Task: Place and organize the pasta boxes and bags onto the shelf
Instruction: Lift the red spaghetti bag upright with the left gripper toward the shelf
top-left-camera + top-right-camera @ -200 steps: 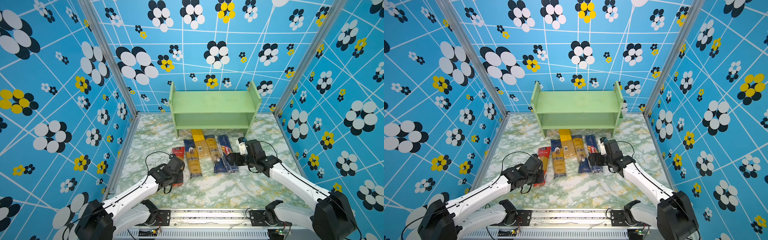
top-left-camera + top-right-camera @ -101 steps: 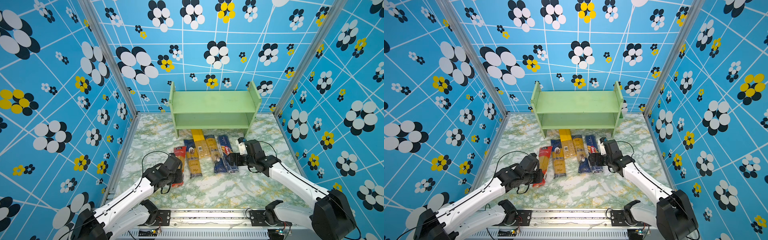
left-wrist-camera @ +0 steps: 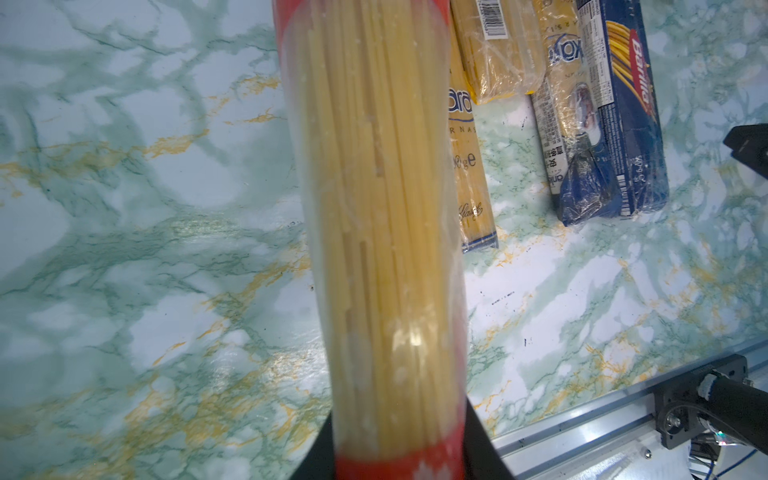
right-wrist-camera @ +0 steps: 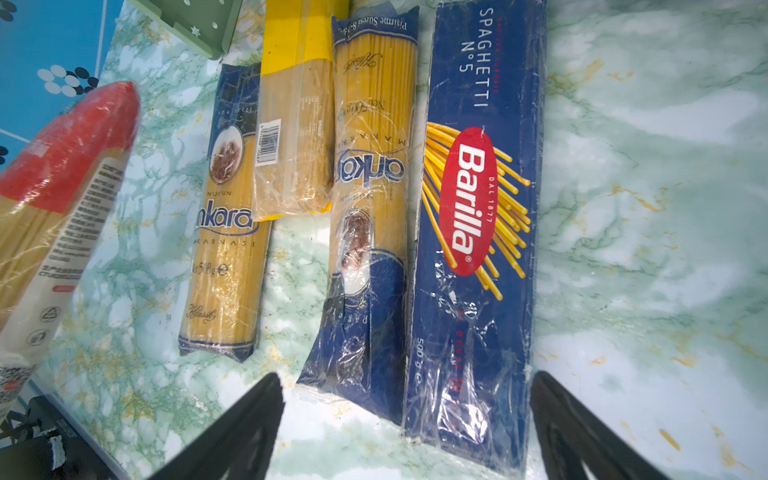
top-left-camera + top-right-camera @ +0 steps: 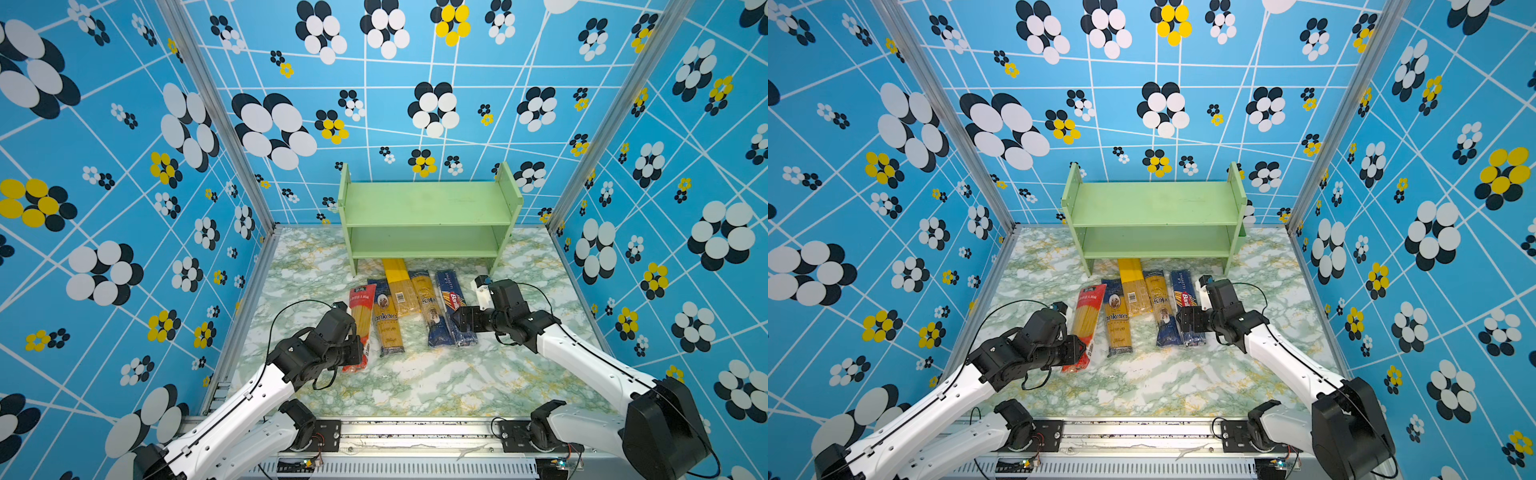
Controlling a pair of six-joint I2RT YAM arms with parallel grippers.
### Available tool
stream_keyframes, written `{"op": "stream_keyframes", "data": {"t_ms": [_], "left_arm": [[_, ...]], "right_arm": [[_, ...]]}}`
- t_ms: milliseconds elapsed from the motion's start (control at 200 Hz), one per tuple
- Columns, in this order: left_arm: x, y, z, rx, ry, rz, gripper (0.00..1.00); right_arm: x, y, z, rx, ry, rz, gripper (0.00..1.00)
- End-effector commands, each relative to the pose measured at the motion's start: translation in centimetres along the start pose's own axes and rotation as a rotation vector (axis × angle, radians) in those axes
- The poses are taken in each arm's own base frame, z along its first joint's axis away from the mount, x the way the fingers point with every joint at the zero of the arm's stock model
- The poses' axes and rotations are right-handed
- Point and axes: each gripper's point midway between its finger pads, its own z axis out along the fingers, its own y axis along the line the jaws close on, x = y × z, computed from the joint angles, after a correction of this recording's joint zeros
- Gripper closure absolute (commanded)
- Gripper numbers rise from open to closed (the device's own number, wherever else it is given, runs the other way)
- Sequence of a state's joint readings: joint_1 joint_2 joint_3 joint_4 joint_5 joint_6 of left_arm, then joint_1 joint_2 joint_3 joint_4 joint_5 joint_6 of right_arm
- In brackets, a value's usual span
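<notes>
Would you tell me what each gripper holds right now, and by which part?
The left gripper is shut on the red-ended clear bag near its red end closest to the robot; the open right gripper holds nothing.

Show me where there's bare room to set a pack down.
Both shelf tiers are bare. Free table patches: the wide strip between the packs and the front rail, and the corners beside the shelf. Crowded: that row before the shelf, from the red-ended bag in the left gripper to the Barilla box by the right gripper.
</notes>
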State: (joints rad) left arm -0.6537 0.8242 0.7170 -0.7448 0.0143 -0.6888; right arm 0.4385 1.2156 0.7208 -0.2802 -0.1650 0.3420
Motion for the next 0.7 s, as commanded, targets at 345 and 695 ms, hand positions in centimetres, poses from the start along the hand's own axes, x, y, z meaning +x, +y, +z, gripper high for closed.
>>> {"op": "stream_keyframes", "data": {"t_ms": [345, 695], "left_arm": [[-5.1, -7.8, -8.4, 0.363, -0.195, 0.045, 1.0], [-7.8, -12.7, -15.4, 0.585, -0.304, 0.134, 1.0]], "right_arm": [[0.3, -0.3, 0.7, 0.025, 0.02, -0.001, 0.05], [0.4, -0.5, 0.9, 0.034, 0.033, 0.002, 0.05]]}}
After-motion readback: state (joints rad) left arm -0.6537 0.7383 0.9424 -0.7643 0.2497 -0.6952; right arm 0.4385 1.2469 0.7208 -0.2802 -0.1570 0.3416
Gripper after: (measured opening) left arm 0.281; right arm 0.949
